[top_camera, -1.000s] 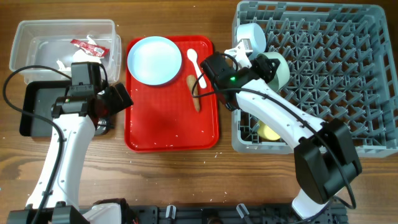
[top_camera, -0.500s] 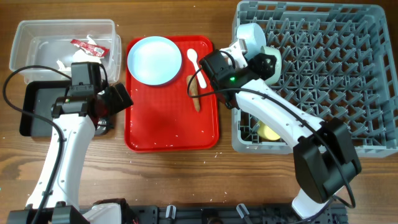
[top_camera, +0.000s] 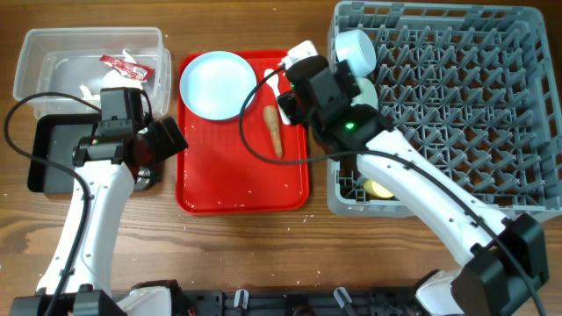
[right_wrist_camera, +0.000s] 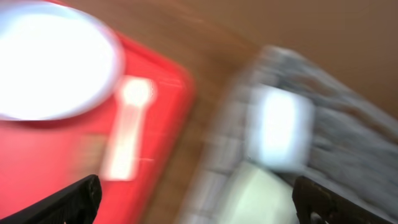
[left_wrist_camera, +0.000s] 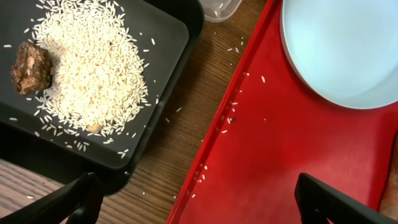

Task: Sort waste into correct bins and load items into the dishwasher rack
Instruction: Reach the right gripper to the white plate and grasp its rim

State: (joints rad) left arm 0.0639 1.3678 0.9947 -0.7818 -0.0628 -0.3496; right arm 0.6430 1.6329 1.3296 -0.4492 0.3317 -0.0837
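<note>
Left gripper (left_wrist_camera: 199, 200) apart, counter's left edge, between black tray (left_wrist_camera: 174, 25) (rice (left_wrist_camera: 93, 68), lump (left_wrist_camera: 30, 67)) and red tray (left_wrist_camera: 280, 162). Right gripper (right_wrist_camera: 199, 199) apart, toward far edge by spoon (right_wrist_camera: 127, 134); view blurred.

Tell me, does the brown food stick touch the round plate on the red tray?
Apart. The overhead view shows a strip of bare red tray between the brown food stick and the round plate.

One plate (top_camera: 218, 83), two bowls (top_camera: 356, 48) (top_camera: 368, 91) (blue, green), one cup (top_camera: 379, 187), one spoon (right_wrist_camera: 127, 137), two bins (top_camera: 53, 66) (top_camera: 44, 149), one rack (top_camera: 457, 105).
</note>
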